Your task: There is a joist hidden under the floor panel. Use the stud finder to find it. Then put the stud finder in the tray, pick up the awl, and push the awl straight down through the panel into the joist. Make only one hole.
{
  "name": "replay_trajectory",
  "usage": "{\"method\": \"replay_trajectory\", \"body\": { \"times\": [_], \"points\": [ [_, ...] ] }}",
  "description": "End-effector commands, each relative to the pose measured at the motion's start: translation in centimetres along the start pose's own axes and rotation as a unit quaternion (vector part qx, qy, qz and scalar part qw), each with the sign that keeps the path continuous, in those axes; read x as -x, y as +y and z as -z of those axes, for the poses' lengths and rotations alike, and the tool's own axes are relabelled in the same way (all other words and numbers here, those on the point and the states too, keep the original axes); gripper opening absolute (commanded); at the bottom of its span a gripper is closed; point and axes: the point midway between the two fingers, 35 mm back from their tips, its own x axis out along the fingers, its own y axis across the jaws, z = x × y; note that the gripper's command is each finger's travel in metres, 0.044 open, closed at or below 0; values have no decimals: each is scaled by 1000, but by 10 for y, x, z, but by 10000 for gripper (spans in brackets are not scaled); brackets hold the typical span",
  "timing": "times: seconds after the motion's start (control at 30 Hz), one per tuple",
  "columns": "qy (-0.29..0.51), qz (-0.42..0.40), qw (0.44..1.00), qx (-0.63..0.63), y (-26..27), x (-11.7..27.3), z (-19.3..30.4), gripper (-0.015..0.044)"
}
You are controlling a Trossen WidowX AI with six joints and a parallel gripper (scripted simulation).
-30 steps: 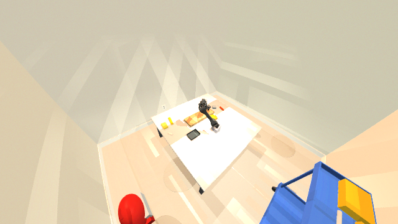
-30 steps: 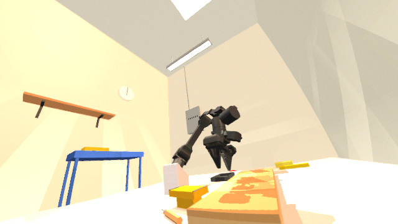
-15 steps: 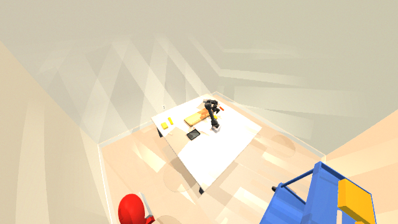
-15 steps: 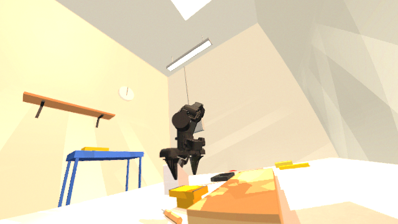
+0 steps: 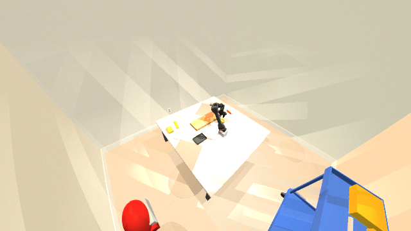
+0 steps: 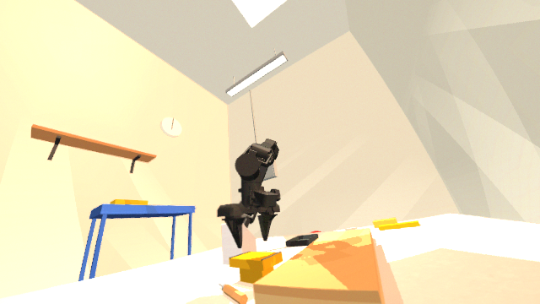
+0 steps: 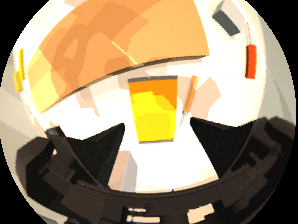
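Observation:
The yellow stud finder (image 5: 222, 120) (image 6: 255, 263) (image 7: 157, 102) stands beside the panel's long edge. My gripper (image 6: 252, 243) (image 7: 157, 123) is open and empty, pointing down above the stud finder; in the wrist view its fingertips are left and right of the near part. The awl (image 6: 234, 294) (image 7: 191, 95), with an orange handle and thin metal tip, lies on the table beside the stud finder. The wooden floor panel (image 5: 200, 125) (image 6: 337, 270) (image 7: 100, 55) lies flat; no joist shows. The dark tray (image 5: 200, 138) (image 6: 302, 240) holds nothing that I can see.
Two yellow pieces (image 5: 169, 129) (image 6: 398, 225) lie beyond the panel's other end. A red-handled tool (image 5: 228, 111) (image 7: 251, 61) and a grey block (image 7: 226, 22) lie past the awl. The pale arm base (image 5: 223, 133) stands near the stud finder.

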Motion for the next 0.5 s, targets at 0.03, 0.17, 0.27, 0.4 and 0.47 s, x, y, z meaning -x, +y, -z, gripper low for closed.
{"method": "replay_trajectory", "body": {
  "times": [0.03, 0.17, 0.27, 0.4, 0.47],
  "points": [
    [3, -5, 1000, -5, 1, -11, 1, 440],
    [3, -6, 1000, -5, 1, -17, 1, 440],
    [3, -6, 1000, -5, 1, -22, 0, 440],
    [3, -6, 1000, -4, 1, -29, 0, 440],
    [3, -6, 1000, -4, 2, -32, 0, 440]
  ]
}}
